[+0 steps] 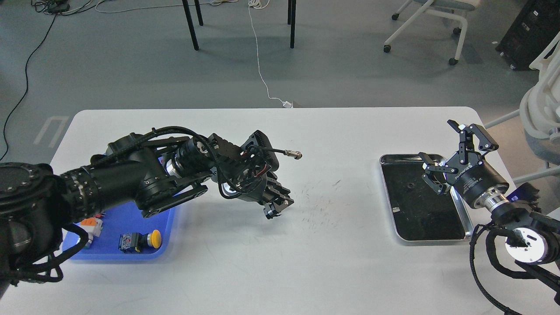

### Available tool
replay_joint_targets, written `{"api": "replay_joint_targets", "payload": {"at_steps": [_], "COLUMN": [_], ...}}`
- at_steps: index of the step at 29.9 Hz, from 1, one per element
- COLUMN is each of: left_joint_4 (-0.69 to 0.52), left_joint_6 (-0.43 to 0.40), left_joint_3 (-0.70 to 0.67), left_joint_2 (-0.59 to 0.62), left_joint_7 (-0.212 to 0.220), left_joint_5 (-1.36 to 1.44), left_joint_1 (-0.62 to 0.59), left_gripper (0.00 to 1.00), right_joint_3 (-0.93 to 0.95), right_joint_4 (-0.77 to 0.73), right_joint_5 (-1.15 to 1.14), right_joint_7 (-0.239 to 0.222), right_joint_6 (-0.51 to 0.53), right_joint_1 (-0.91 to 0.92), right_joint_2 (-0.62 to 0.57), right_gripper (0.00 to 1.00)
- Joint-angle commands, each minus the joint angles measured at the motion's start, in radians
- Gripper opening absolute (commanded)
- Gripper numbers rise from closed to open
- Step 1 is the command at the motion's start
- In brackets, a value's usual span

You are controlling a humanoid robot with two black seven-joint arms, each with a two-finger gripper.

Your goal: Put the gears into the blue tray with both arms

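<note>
The blue tray [109, 250] lies at the table's left, partly under my left arm. My left gripper [274, 207] hangs just above the bare table, right of the tray, pointing down. Its fingers are drawn together on a small dark piece that looks like a gear. Another tiny black gear [410, 185] lies in the silver tray [431, 239] at the right. My right gripper [437, 141] hovers over that tray's far right corner, open and empty.
In the blue tray lie a yellow-capped push-button switch [141, 241] and a white and orange part [89, 225]. A cable plug [294, 154] sticks out from my left wrist. Scuff marks cover the table's middle. Chairs stand beyond the right edge.
</note>
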Motion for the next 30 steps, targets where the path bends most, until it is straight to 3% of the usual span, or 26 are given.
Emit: {"api": "replay_joint_targets", "payload": {"at_steps": [1,7,15,24,30], "left_joint_4": [-0.105,-0.202,-0.202,-0.180,-0.191], "left_joint_6": [-0.003,0.002,0.007,0.060,0.062], "left_joint_3": [-0.011,-0.028,-0.016,-0.033,-0.050], "left_joint_2": [0.147,0.417,0.667,0.719,0.730], "left_joint_7": [0.000,0.000,0.000,0.000,0.000], "left_joint_5": [-0.054,-0.063,-0.065,-0.069,-0.068], "left_joint_1": [-0.009,0.022,0.105,0.246,0.258], "left_gripper": [0.11,0.12,0.13,0.15,0.18], "right_joint_3": [0.000,-0.003,-0.004,-0.006,-0.006], "right_joint_4": [-0.001,0.003,-0.001,0.004,0.004], "right_joint_5": [0.000,-0.002,-0.003,-0.003,-0.002], "right_joint_7": [0.000,0.000,0.000,0.000,0.000], "right_joint_6": [-0.001,-0.001,-0.001,-0.001,-0.001], "right_joint_1": [0.001,0.000,0.001,0.001,0.003], "right_joint_2": [0.001,0.003,0.001,0.010,0.010], "right_gripper": [0.98,0.98,0.98,0.98,0.98]}}
